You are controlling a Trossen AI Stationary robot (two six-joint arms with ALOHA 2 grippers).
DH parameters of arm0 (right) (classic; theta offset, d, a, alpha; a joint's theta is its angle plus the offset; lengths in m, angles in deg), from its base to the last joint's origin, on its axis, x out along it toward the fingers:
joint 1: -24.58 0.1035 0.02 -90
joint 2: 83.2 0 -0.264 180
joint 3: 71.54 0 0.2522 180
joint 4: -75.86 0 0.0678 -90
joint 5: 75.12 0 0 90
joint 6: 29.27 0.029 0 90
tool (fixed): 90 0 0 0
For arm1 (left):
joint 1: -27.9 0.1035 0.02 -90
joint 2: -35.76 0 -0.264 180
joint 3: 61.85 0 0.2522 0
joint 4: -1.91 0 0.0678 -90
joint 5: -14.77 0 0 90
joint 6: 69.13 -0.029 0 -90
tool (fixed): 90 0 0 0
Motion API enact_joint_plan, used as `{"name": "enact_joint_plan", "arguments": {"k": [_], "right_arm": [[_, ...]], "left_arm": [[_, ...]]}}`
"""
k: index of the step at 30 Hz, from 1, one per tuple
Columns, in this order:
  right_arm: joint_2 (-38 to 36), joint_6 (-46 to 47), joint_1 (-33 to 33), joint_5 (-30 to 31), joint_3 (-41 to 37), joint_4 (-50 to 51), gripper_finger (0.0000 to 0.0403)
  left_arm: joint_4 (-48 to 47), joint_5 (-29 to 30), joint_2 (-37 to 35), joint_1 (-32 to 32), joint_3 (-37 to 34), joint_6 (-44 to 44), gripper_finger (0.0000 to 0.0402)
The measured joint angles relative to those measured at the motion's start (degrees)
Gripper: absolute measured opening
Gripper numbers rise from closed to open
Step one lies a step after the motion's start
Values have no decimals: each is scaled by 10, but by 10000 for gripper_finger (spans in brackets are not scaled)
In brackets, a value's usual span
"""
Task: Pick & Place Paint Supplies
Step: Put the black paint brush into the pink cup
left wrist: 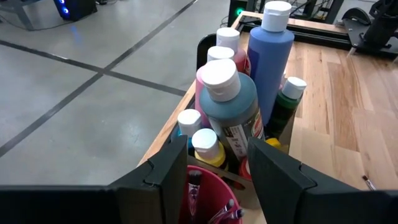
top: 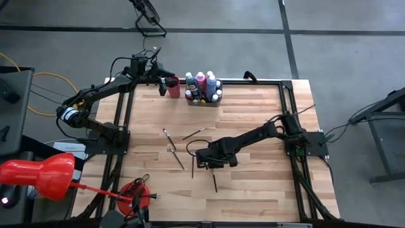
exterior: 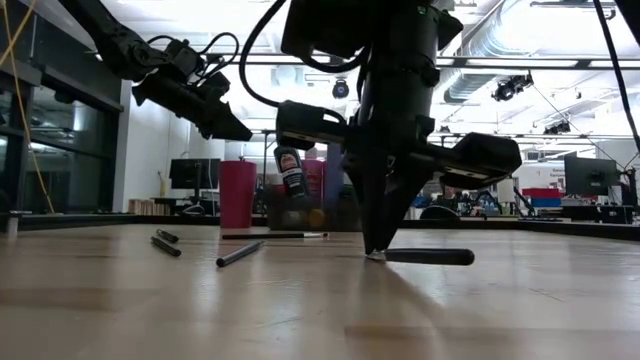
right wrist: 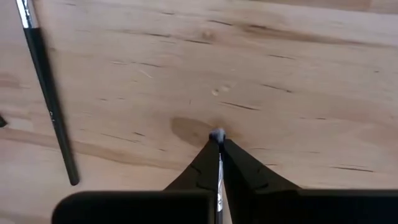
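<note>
Several paint bottles (top: 204,85) stand in a grey tray (top: 204,101) at the table's far edge, next to a pink cup (top: 173,87) with brushes in it. My left gripper (left wrist: 224,171) hovers open above the cup, facing the bottles (left wrist: 233,109). Near the table's middle my right gripper (top: 201,161) points down, shut on a thin dark paintbrush (exterior: 430,256) that lies on the wood. Loose brushes (top: 169,140) lie flat around it; one (right wrist: 50,93) is beside the fingers. My right gripper pinches the paintbrush between its two fingertips at its light-tipped end (right wrist: 217,134), which peeps out past them. The fingers come from above, pointing steeply down to the tabletop. The brush's dark handle (exterior: 430,256) lies flat on the wood beside the fingertips.
Other loose brushes (top: 176,157) lie left of my right gripper, toward the far edge (top: 194,133) and toward the near edge (top: 215,182). A black frame (top: 288,95) edges the table. The right half of the tabletop is bare wood.
</note>
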Motion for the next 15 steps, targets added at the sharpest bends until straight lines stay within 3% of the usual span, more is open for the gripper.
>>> {"name": "enact_joint_plan", "arguments": {"k": [6,15], "right_arm": [[-27,-30,-10,55,-3,25,3],[-114,-110,-36,174,-3,43,2]], "left_arm": [[0,-4,0,0,0,0,164],[2,-98,0,0,0,3,164]]}}
